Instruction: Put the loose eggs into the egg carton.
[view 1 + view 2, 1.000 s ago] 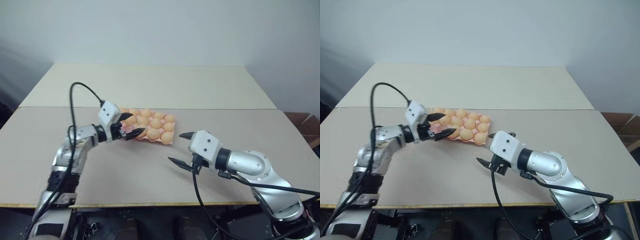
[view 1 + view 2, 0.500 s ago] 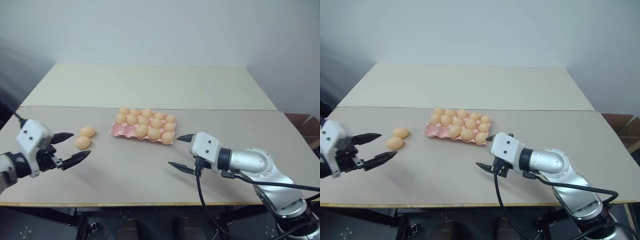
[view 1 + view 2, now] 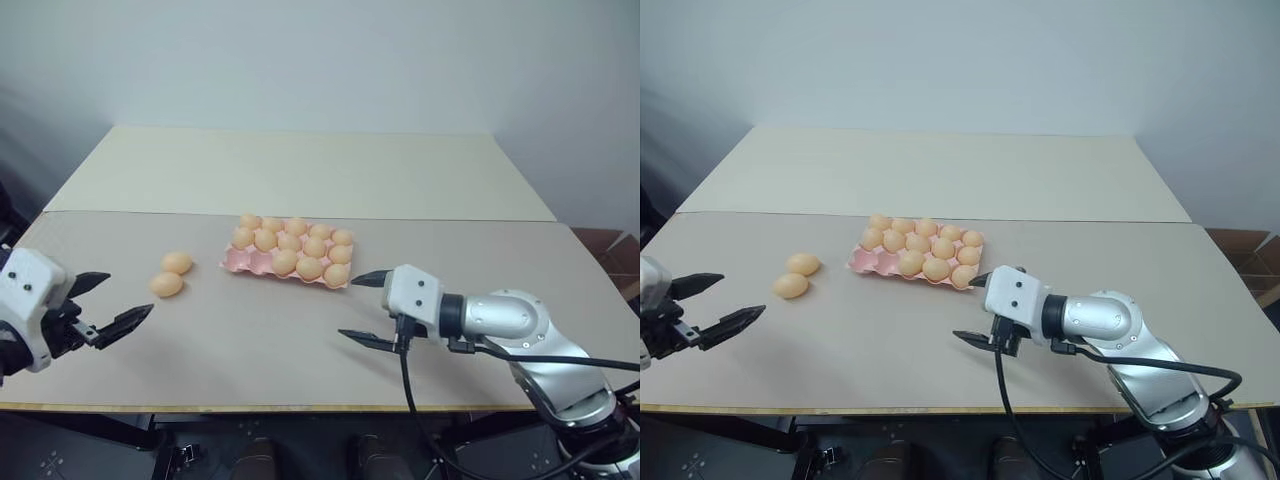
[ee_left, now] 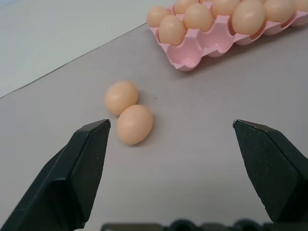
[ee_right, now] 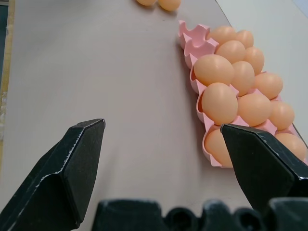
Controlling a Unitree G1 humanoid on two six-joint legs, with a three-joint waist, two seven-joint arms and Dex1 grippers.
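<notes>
Two loose eggs (image 3: 171, 275) lie side by side on the table, left of the pink egg carton (image 3: 236, 262), which holds several eggs. In the left wrist view the same pair of eggs (image 4: 128, 115) lies ahead of my open fingers, with the carton (image 4: 192, 45) beyond. My left gripper (image 3: 110, 304) is open and empty at the table's left front, short of the eggs. My right gripper (image 3: 364, 309) is open and empty just in front of the carton's right end (image 5: 202, 91).
The grey table (image 3: 250, 340) has a second, lighter table (image 3: 300, 170) butted against its far edge. A black cable hangs from the right arm past the front edge.
My left arm has pulled back from the carton to the left front of the table, uncovering the two loose eggs. The right gripper has stayed put.
</notes>
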